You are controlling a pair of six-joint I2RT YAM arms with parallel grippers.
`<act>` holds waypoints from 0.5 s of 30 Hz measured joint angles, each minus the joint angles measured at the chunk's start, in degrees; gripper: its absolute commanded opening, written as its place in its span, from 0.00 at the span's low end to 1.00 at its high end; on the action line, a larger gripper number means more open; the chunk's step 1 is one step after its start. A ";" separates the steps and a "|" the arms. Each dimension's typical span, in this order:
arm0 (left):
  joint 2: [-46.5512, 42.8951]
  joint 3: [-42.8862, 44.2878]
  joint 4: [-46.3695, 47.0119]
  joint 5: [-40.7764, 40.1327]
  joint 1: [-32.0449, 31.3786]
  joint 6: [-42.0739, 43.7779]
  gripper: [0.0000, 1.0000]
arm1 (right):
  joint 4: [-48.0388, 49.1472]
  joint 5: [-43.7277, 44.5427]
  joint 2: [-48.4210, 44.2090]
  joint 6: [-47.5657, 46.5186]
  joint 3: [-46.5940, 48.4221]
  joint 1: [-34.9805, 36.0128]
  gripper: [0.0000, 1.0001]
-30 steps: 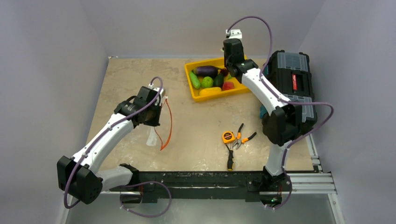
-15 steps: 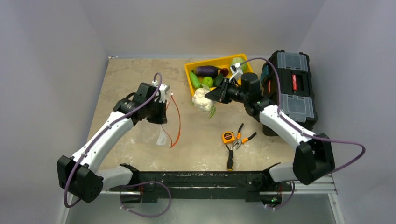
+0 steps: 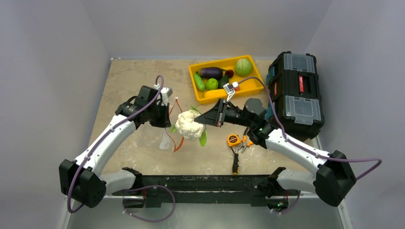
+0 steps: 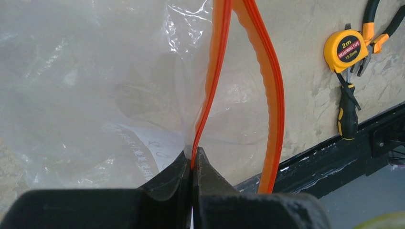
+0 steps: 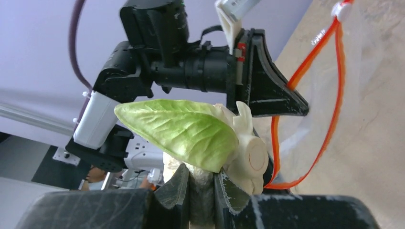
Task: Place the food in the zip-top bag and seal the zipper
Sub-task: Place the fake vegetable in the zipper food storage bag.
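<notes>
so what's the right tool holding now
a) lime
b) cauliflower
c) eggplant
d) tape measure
b: the right tool is shut on the leafy white cauliflower, up beside the bag; the eggplant and lime lie in the tray, and the tape measure sits on the table.

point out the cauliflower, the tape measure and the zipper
cauliflower [image 3: 187, 125]: top external view, on its white head
tape measure [image 4: 348, 49]: left wrist view, on the round label of its face
zipper [image 4: 273, 95]: left wrist view, on the right-hand orange-red strip
</notes>
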 measured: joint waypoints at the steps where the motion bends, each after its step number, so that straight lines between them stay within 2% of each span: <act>1: -0.35 -0.11 0.02 0.00 0.00 -0.02 0.00 | 0.94 0.74 0.17 0.94 -0.63 0.66 0.00; 11: -4.61 -1.44 1.66 2.45 0.00 -0.28 0.00 | 6.36 14.67 7.32 6.29 -2.97 3.69 0.00; 15: -5.62 -2.19 2.75 4.11 0.00 -0.33 0.00 | 4.00 20.68 11.08 4.50 -2.10 6.05 0.00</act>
